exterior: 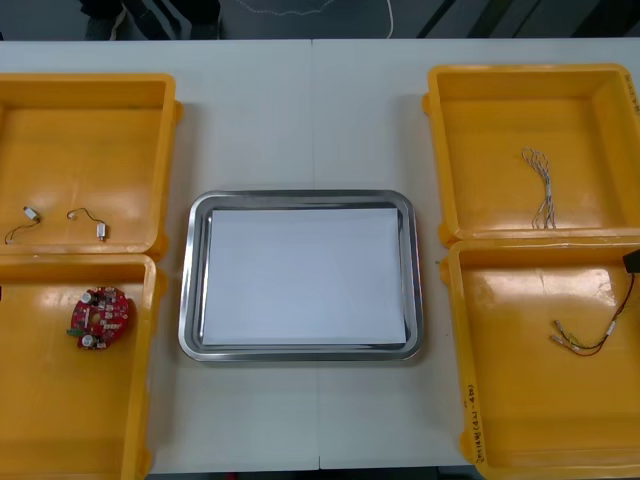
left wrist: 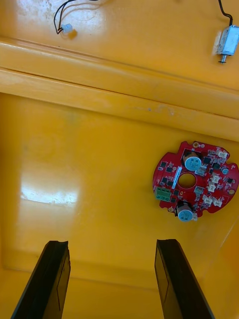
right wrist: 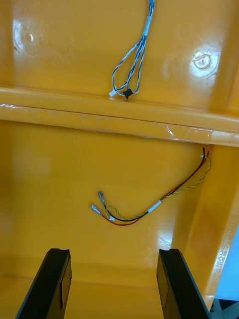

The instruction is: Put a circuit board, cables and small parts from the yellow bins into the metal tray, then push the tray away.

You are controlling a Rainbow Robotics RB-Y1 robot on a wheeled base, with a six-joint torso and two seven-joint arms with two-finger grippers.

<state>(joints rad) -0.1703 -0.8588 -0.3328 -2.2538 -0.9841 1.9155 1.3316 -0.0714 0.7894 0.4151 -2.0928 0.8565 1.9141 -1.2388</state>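
A round red circuit board [exterior: 100,317] [left wrist: 195,181] lies in the near left yellow bin [exterior: 40,400]. My left gripper [left wrist: 113,279] hovers open over that bin, and the board lies just beyond its right finger [left wrist: 174,279]. A red and yellow cable [exterior: 590,335] [right wrist: 149,207] lies in the near right yellow bin [exterior: 520,400]. My right gripper [right wrist: 113,284] is open above it, the cable ahead of the fingers. The metal tray [exterior: 195,280], white inside, holds nothing.
The far left bin [exterior: 90,120] holds two small metal parts [exterior: 100,230] [left wrist: 228,41] with thin black leads [left wrist: 64,27]. A twisted blue and white cable [exterior: 540,185] [right wrist: 134,60] lies in the far right bin [exterior: 480,130]. Bare table runs beyond the tray.
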